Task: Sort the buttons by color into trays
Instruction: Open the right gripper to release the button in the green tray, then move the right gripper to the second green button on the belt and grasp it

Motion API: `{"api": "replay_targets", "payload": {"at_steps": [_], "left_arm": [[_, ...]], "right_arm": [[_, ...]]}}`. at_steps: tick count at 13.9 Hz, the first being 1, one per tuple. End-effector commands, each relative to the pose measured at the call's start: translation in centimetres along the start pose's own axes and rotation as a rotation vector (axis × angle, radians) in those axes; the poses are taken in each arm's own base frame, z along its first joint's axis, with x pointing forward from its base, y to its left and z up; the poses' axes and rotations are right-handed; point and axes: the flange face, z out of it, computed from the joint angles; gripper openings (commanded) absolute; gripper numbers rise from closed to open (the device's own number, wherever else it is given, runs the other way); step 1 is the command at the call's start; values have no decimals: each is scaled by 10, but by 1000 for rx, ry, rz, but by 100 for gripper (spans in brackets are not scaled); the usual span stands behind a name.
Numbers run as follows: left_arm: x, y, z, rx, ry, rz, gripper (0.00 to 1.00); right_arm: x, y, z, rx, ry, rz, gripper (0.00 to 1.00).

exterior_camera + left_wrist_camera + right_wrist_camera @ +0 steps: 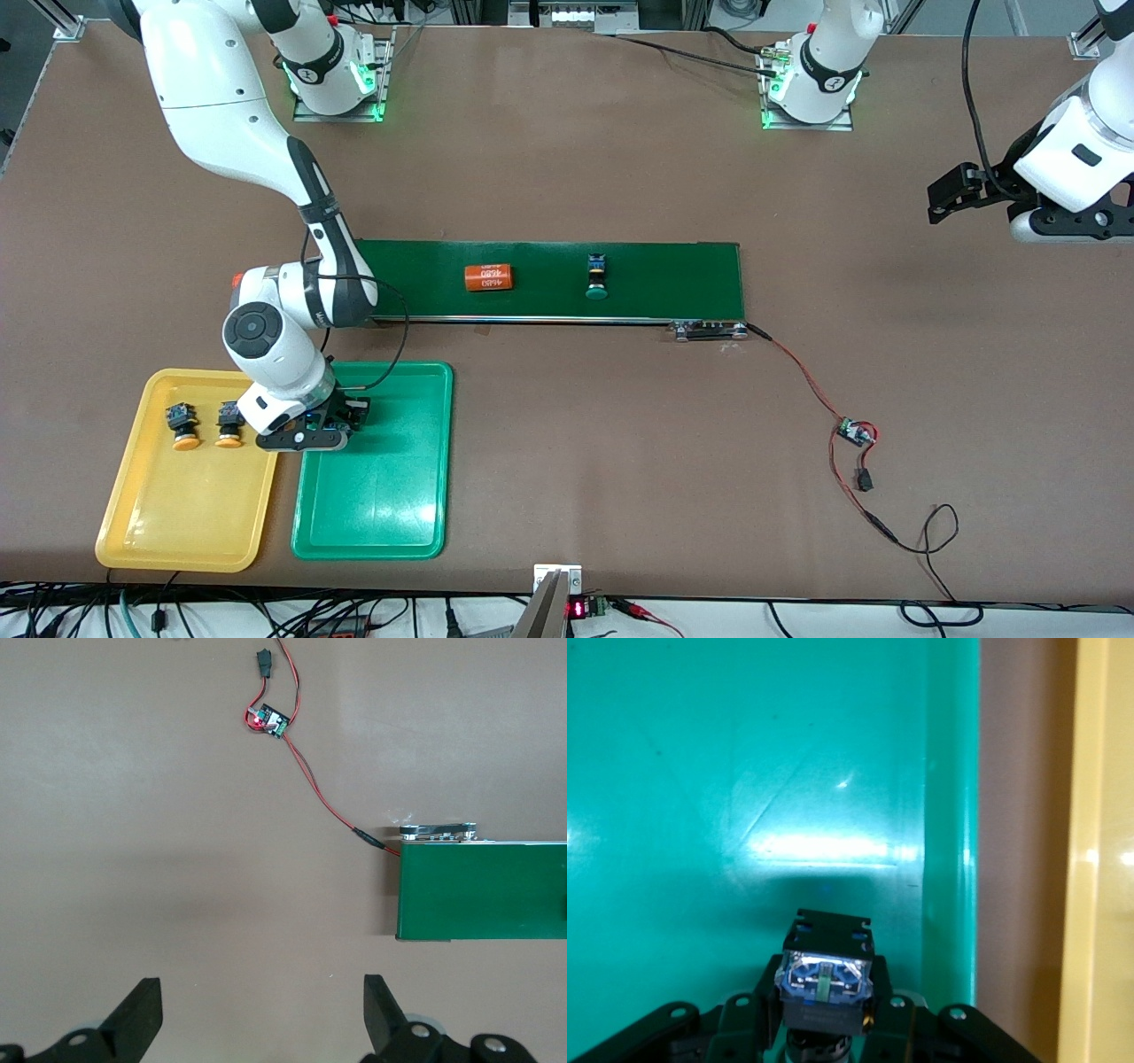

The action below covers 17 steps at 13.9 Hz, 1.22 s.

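Observation:
My right gripper (341, 418) hangs over the green tray (381, 496), at its end nearest the conveyor, and is shut on a button (826, 979); only its black-and-blue body shows, the cap is hidden. Two yellow-orange buttons (183, 424) (230, 423) lie in the yellow tray (177, 523). One dark green button (597, 275) lies on the conveyor belt (656, 279). My left gripper (263, 1014) is open and empty, high over bare table off the left arm's end of the belt, and waits.
An orange cylinder with white print (489, 277) lies on the belt. A small circuit board (856, 432) with red and black wires (802, 372) lies on the table toward the left arm's end. The yellow tray's rim (1099, 859) shows beside the green one.

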Motion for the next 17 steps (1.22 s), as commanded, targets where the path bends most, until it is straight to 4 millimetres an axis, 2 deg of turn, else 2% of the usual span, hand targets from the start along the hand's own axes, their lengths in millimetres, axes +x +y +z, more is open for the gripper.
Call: {"api": "replay_targets", "payload": {"at_steps": [1, 2, 4, 5, 7, 11, 13, 15, 17], "left_arm": [[1, -2, -7, 2, -7, 15, 100], [1, -1, -7, 2, -7, 15, 100], [1, 0, -7, 2, -7, 17, 100], [1, 0, -7, 3, -7, 17, 100], [1, 0, -7, 3, -7, 17, 100], [1, 1, -8, 3, -5, 18, 100], [1, 1, -8, 3, -5, 17, 100], [-1, 5, -7, 5, -18, 20, 100], [-2, 4, -7, 4, -23, 18, 100]], "right_arm": [[2, -16, 0, 2, 9, -37, 72], [4, -18, -5, 5, 14, -36, 100], [7, -19, -12, 9, 25, -39, 100], [12, -19, -25, 17, 43, -32, 100], [9, -33, -49, 33, 23, -41, 100], [-18, -122, -113, 65, -99, -24, 100], [-47, -185, -142, 69, -149, 106, 100], [-71, -227, -161, 60, -177, 160, 100], [-89, -254, -169, 51, -194, 159, 100]]}}
